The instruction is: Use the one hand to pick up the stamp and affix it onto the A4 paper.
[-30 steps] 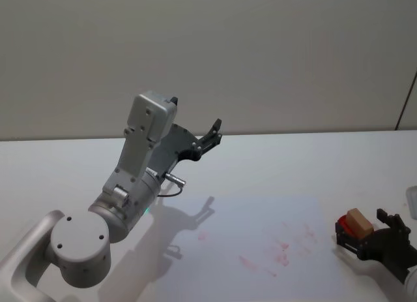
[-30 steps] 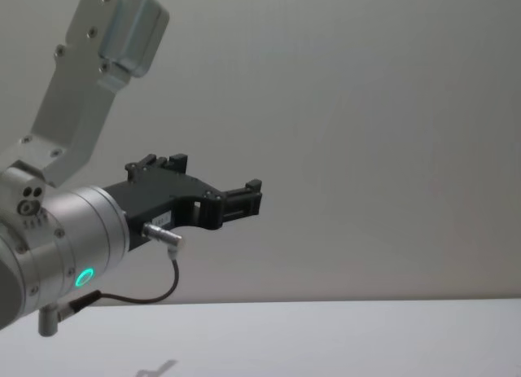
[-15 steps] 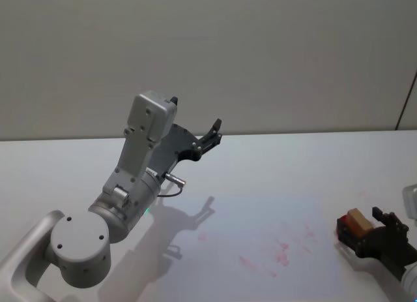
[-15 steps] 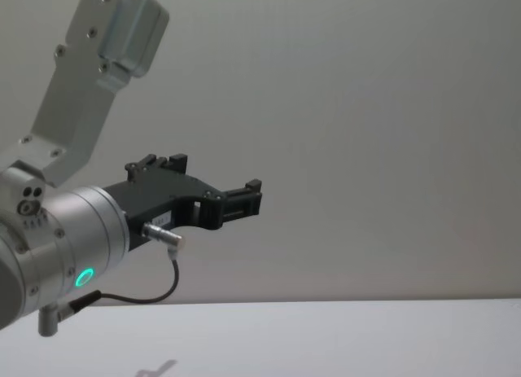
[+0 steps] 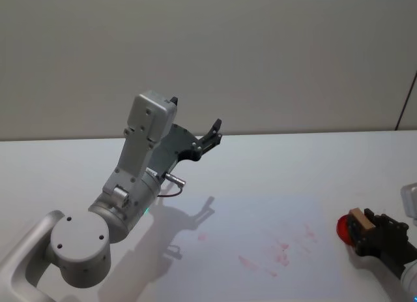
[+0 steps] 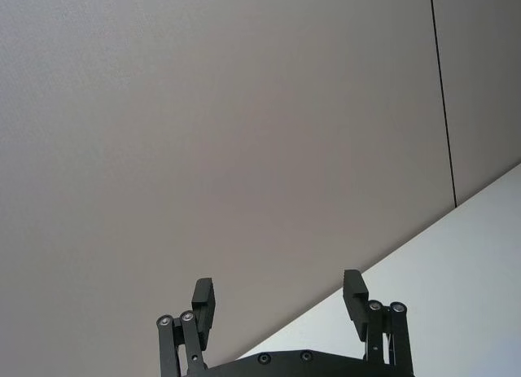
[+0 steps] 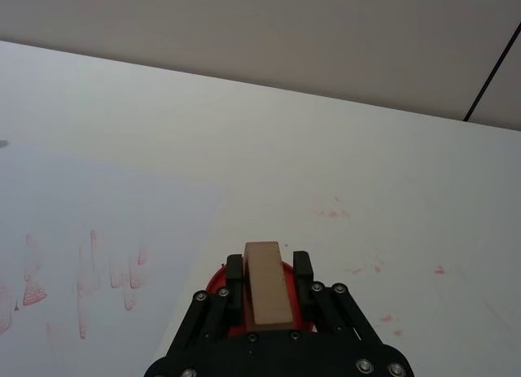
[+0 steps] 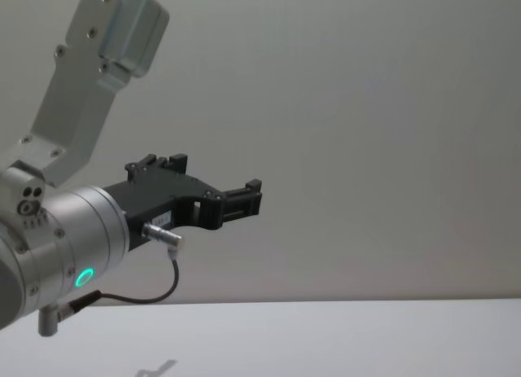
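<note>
White table (image 5: 273,165), beige wall (image 5: 273,54); right gripper (image 5: 363,227) fingers (image 7: 302,269) closing around stamp (image 7: 267,283) beside paper (image 5: 260,217); left gripper (image 6: 278,286) raised, wide

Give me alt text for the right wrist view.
The right gripper is closing its fingers around the tan stamp above a red pad on the white table. Beside it lies the A4 paper, dotted with red marks.

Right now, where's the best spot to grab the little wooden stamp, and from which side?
Probably its two long flat sides, coming in low from the near end. The stamp is a narrow block, so a grip sits squarely on those sides and the red bottom stays free. The right gripper is closing on it just that way. The left gripper hangs open, raised.
</note>
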`<action>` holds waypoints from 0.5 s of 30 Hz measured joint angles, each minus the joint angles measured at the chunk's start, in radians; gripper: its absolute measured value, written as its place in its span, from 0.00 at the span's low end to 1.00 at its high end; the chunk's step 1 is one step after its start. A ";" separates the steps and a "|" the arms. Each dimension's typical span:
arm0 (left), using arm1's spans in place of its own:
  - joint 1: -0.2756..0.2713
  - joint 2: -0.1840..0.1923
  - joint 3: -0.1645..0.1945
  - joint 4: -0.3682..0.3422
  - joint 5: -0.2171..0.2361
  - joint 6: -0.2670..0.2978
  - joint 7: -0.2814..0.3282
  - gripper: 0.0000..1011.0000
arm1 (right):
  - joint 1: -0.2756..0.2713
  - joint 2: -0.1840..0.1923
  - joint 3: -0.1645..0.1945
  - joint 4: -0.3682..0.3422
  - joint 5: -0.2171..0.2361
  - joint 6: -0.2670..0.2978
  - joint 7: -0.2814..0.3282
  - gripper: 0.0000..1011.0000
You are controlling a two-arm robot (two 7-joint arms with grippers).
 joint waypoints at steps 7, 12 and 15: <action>0.000 0.000 0.000 0.000 0.000 0.000 0.000 0.99 | 0.005 0.000 0.003 0.006 -0.003 0.000 0.008 0.22; 0.000 0.000 0.000 0.000 0.000 0.000 0.000 0.99 | 0.011 -0.001 0.007 0.009 -0.003 -0.003 0.014 0.22; 0.000 0.000 0.000 0.000 0.000 0.000 0.000 0.99 | 0.015 -0.002 0.009 0.010 -0.001 -0.006 0.018 0.22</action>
